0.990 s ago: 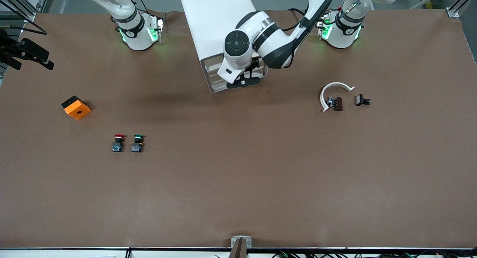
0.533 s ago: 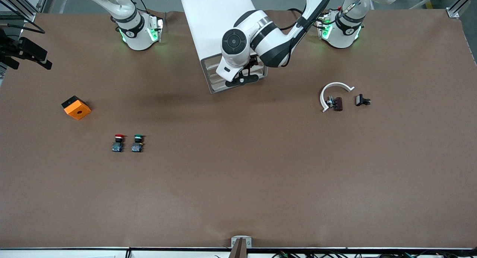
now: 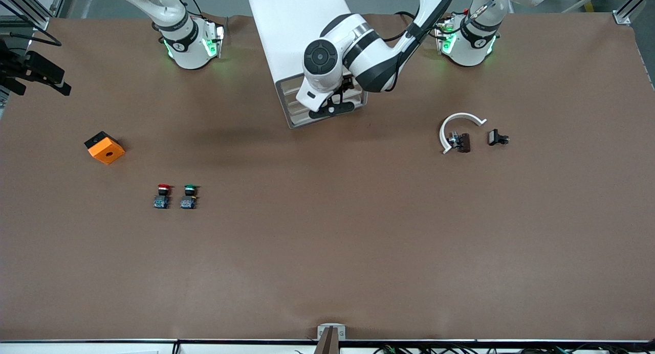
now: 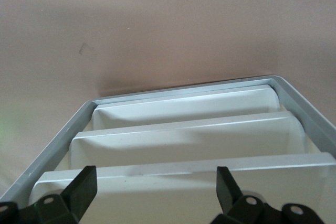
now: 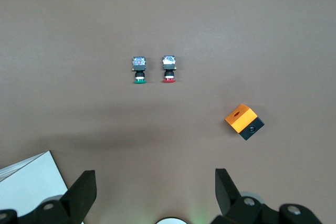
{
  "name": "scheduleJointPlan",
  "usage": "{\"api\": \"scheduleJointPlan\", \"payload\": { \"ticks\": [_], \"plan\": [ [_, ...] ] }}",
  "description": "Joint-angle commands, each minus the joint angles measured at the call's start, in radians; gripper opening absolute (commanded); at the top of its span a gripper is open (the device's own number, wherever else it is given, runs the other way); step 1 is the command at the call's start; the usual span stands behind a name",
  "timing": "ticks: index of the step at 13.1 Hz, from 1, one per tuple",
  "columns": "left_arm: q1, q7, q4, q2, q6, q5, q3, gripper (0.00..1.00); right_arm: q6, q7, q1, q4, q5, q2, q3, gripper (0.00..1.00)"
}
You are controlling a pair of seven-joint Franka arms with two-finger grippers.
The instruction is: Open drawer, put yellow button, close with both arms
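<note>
Saw, from the front, the left gripper (image 3: 331, 107) over the drawer fronts of the white cabinet (image 3: 294, 26), the arm reaching in from its base; found no right gripper there, nor the yellow button anywhere on the table (image 3: 327, 251). Noted a red button (image 3: 162, 195) and a green button (image 3: 189, 195) side by side toward the right arm's end, with an orange block (image 3: 105, 148) farther from the camera. Saw, through the left wrist, the left gripper (image 4: 154, 198) released and empty, fingers straddling the top drawer (image 4: 184, 182), the lower drawers (image 4: 184, 135) stepped below it. Saw, through the right wrist, the right gripper (image 5: 153, 198) released, empty and waiting high above the table. Could not tell where the yellow button lay. Judged the risks thus: might slip off the shallow front, catch a lower drawer instead, or drag the unbraced cabinet across the table.
</note>
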Motion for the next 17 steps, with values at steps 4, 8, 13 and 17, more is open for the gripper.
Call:
{"api": "scheduleJointPlan", "payload": {
  "ticks": [4, 8, 13, 17],
  "plan": [
    [-0.021, -0.033, 0.006, 0.003, -0.021, -0.012, -0.011, 1.00, -0.014, -0.008, 0.006, 0.031, -0.011, 0.014, -0.002, 1.00],
    [0.120, -0.024, 0.085, 0.001, -0.040, 0.022, 0.008, 1.00, -0.014, -0.008, 0.008, 0.031, -0.011, 0.014, -0.002, 1.00],
    [0.324, -0.018, 0.160, -0.016, -0.041, 0.191, 0.006, 1.00, -0.014, -0.008, 0.009, 0.031, -0.011, 0.014, -0.002, 1.00],
    [0.487, -0.019, 0.193, -0.063, -0.058, 0.238, 0.006, 1.00, -0.015, -0.008, 0.009, 0.031, -0.011, 0.014, -0.002, 1.00]
  ]
}}
